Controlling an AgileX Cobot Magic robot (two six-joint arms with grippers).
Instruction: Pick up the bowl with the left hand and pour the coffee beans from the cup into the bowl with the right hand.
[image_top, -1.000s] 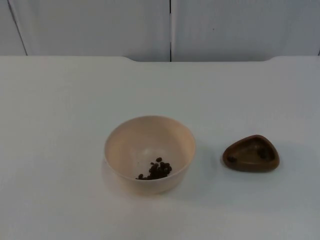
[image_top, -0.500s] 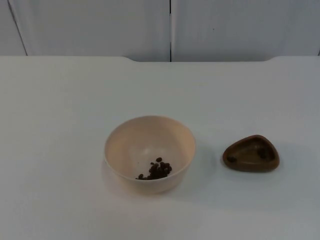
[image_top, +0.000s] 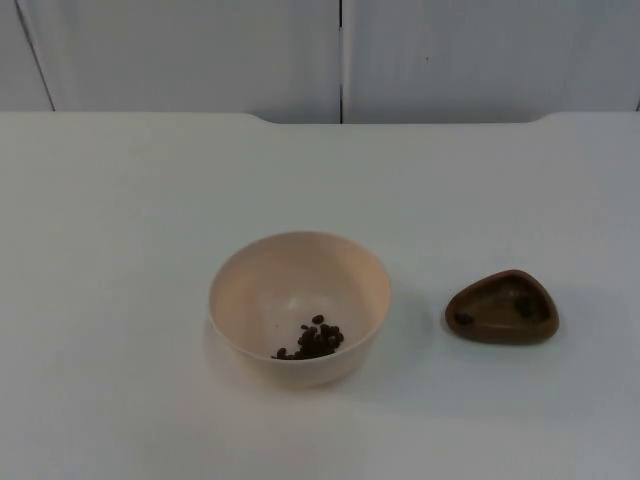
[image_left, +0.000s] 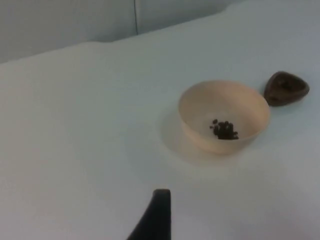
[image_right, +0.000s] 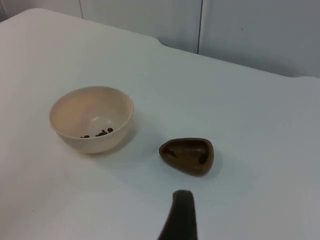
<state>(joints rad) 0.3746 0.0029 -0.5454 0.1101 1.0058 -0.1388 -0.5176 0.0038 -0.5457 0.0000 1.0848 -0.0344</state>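
Nothing has moved since the earlier frames: bowl and cup lie exactly where they were.

From the top view you see the bowl (image_top: 299, 308) standing on the table (image_top: 120, 200), with a small heap of beans (image_top: 313, 340) already inside it. The cup (image_top: 502, 307), a small brown dish, sits on the table well apart from the bowl, on the right arm's side. It looks almost empty; only a few dark spots are inside.

From the left wrist view, the left gripper (image_left: 154, 220) is pulled back from the bowl (image_left: 224, 116) and holds nothing. Whether its fingers are apart or together, you cannot tell.

From the right wrist view, the right gripper (image_right: 181, 216) hangs high over the table, well away from the cup (image_right: 188, 155); its fingers also cannot be judged.

My judgement: the beans are in the bowl, so the pour seems done, and both arms are still moving, clear of the objects. Little or nothing is left.
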